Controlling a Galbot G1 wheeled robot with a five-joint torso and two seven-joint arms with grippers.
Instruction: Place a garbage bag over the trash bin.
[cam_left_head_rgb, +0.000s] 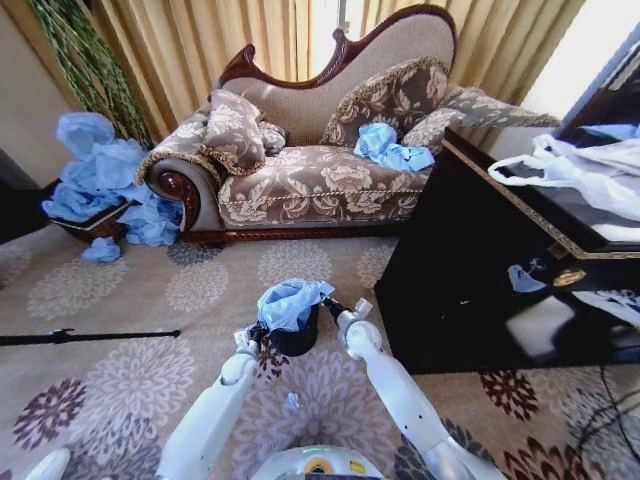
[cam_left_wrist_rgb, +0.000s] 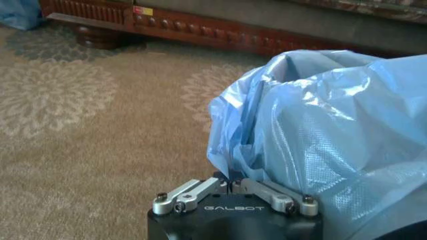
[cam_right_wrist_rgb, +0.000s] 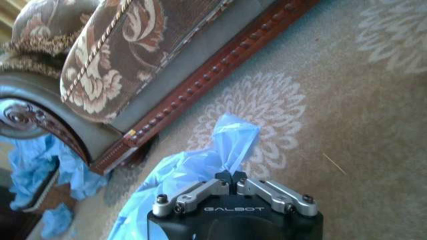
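Observation:
The small black trash bin (cam_left_head_rgb: 297, 342) stands on the carpet just in front of me. The light-blue garbage bag (cam_left_head_rgb: 288, 302) sits bunched over its top. My left gripper (cam_left_head_rgb: 250, 334) is at the bin's left side, shut on the bag's lower edge. In the left wrist view the gripper (cam_left_wrist_rgb: 229, 182) pinches the garbage bag (cam_left_wrist_rgb: 320, 135), which billows beside it. My right gripper (cam_left_head_rgb: 334, 308) is at the bin's right side. In the right wrist view it (cam_right_wrist_rgb: 230, 175) is shut on an upstanding corner of the garbage bag (cam_right_wrist_rgb: 230, 137).
A patterned sofa (cam_left_head_rgb: 310, 175) stands behind the bin, with blue bags (cam_left_head_rgb: 392, 148) on its seat. A dark cabinet (cam_left_head_rgb: 480, 270) with white bags (cam_left_head_rgb: 570, 170) is close on the right. A heap of blue bags (cam_left_head_rgb: 100, 180) lies far left; a black rod (cam_left_head_rgb: 90, 336) on the carpet.

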